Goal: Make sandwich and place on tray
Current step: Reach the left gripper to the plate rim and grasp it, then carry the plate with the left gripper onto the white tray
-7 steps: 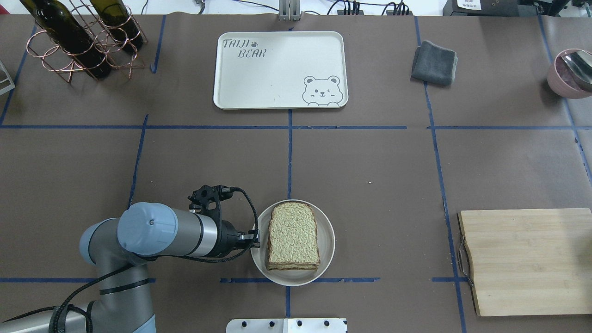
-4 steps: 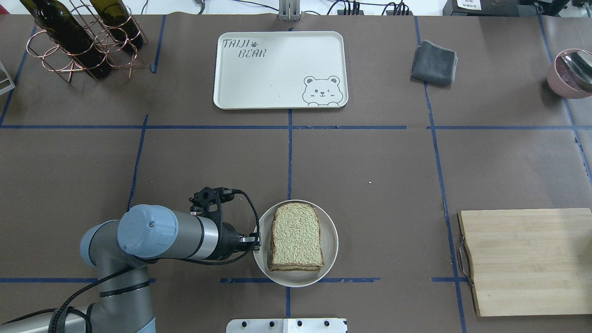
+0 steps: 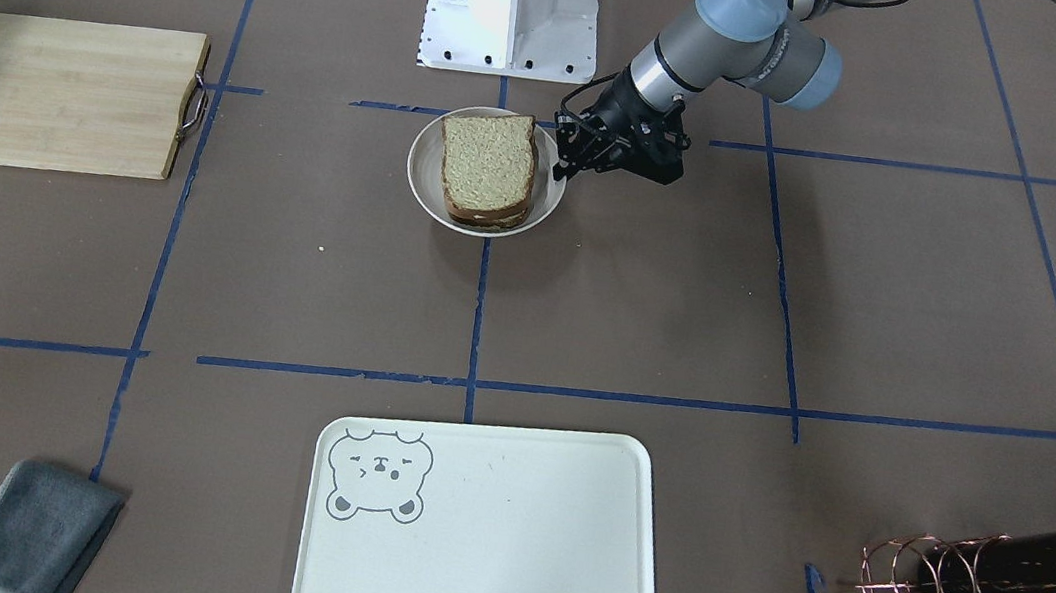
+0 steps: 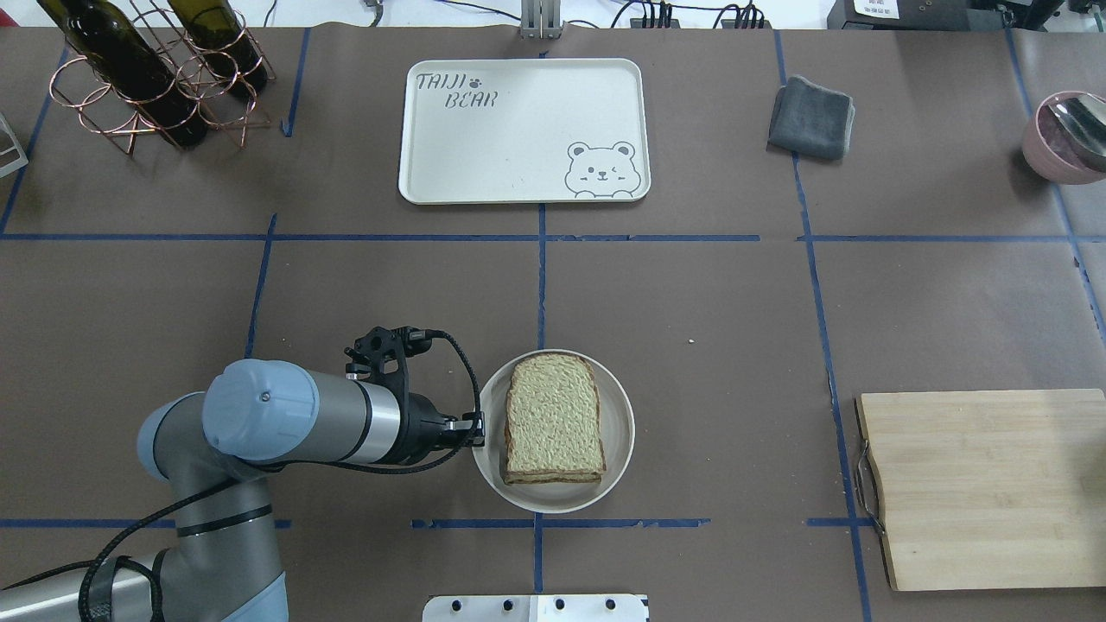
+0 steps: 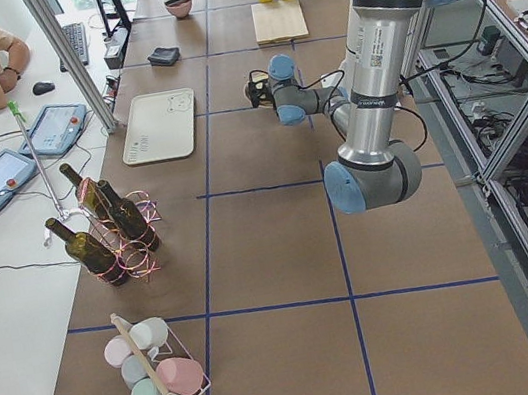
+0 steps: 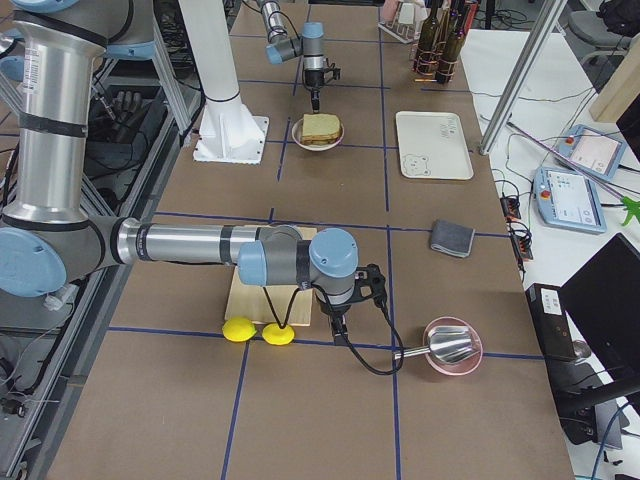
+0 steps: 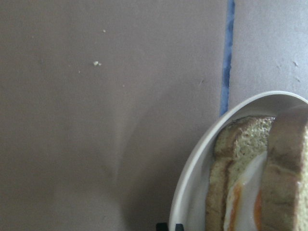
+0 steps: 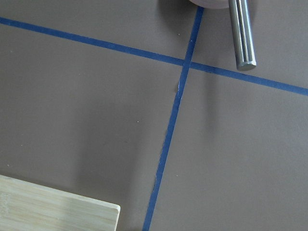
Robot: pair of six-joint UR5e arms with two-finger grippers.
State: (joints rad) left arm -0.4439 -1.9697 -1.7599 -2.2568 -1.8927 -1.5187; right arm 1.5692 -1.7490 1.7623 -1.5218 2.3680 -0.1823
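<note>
While the left gripper [image 4: 478, 429] is pinched down narrow on the left rim of a small round white plate [image 4: 619, 432], the sandwich [image 4: 553, 419] lies flat on that plate. It is close to the middle of the table's [image 4: 691, 302] robot-side edge. It is two squarish slices of speckled tan bread with dark brown crusts, stacked almost flush, their rounded tops toward the far edge. The left wrist view shows white egg [image 7: 246, 190] streaked with orange between the slices. The tray [image 4: 518, 130], off-white with a grey bear face and grey lettering, sits at the middle of the far edge, well apart from the plate. Brown paper crossed by blue tape lies between the two.

At the far left corner a copper wire rack [image 4: 155, 86] holds dark wine bottles. Right of the tray, near the far edge, lies a folded grey cloth [image 4: 810, 117]. A pale wooden board [image 4: 985, 488] with a metal handle lies toward the near right corner, with two lemons [image 6: 238, 330] just beside its right end. At the right edge stands a pink bowl [image 4: 1050, 160] with a metal spoon [image 4: 1080, 125] in it. The right gripper [image 6: 340, 335] hangs low between board and bowl; whether it is open or closed cannot be told.
</note>
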